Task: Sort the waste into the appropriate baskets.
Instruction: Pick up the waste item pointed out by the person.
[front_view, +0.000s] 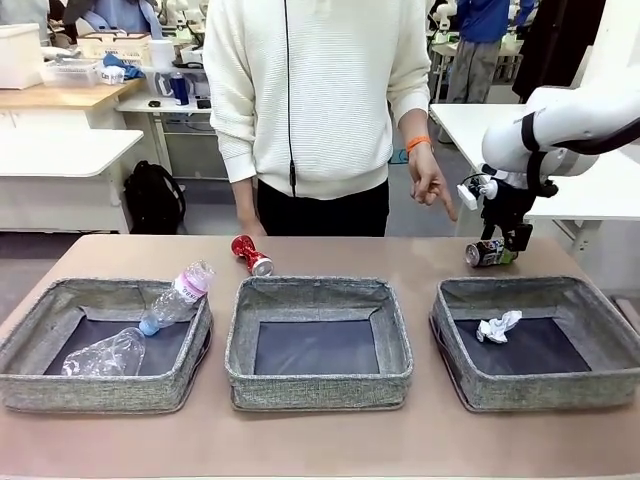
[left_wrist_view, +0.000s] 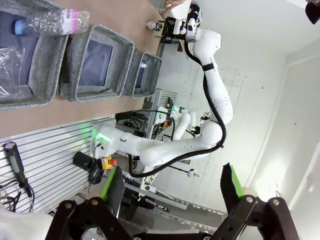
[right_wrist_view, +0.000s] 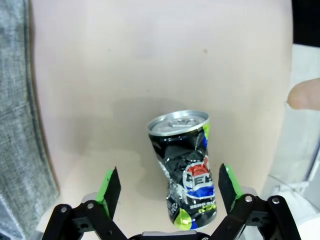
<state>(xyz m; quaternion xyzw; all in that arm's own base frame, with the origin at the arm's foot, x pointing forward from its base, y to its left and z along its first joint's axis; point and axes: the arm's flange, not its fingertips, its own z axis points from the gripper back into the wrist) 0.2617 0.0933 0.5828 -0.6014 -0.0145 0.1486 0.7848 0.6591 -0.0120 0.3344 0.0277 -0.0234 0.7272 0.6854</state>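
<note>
Three grey baskets stand in a row: left (front_view: 100, 392), middle (front_view: 320, 385), right (front_view: 540, 388). A crushed clear bottle (front_view: 105, 352) lies in the left one, and a pink-labelled bottle (front_view: 178, 297) leans over its rim. Crumpled white paper (front_view: 498, 326) lies in the right basket. A crushed red can (front_view: 251, 254) rests on the table behind the middle basket. Behind the right basket lies a crushed black can (front_view: 489, 253). My right gripper (front_view: 510, 240) hangs just over it, and in the right wrist view it stands open (right_wrist_view: 169, 182) astride the can (right_wrist_view: 187, 167) without touching it. My left gripper (left_wrist_view: 172, 179) is open and empty, away from the table.
A person stands at the far side, one hand (front_view: 432, 185) pointing down near the black can, a fingertip (right_wrist_view: 305, 94) at the table's edge. The left wrist view looks sideways along the baskets (left_wrist_view: 120, 65) and the pink-labelled bottle (left_wrist_view: 55, 20).
</note>
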